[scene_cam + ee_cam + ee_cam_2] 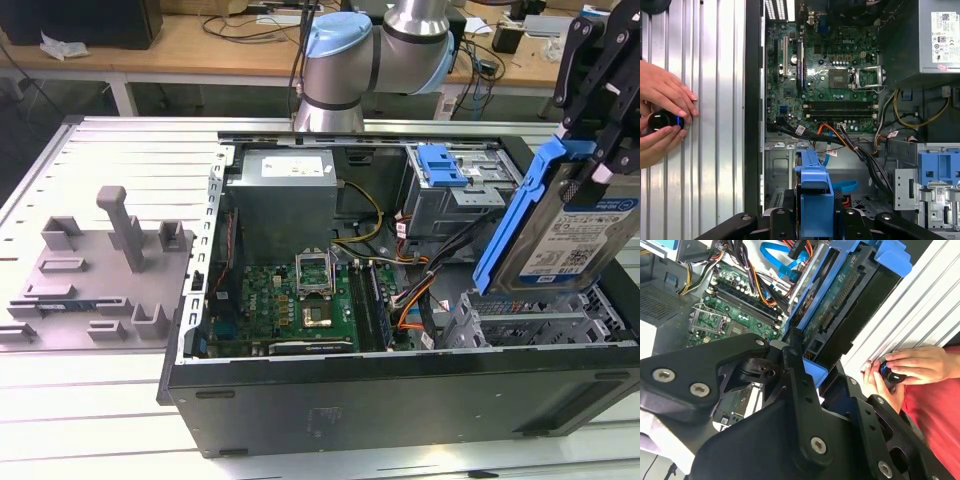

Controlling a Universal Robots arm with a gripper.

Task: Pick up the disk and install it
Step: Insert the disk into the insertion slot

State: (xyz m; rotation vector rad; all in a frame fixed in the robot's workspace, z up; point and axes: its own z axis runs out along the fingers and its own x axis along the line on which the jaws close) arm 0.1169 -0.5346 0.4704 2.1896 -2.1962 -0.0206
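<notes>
I see bright, soft light that seems to come from above. The white table shines, and in the second wrist view it looks washed out. Deep corners inside the computer case sit in shadow. The disk label glows white. The gripper is a dark shape.

the silver metal disk with a blue plastic frame hangs tilted just above the grey metal drive cage at the exterior view's right of the open black computer case, taking the room over it. a bundle of black, orange and yellow cables crowds the cage's inner side. the grey box-shaped power supply blocks the far corner. open room lies above the green circuit board. outside the case, a person's hands rest on the ribbed silver tabletop.
</notes>
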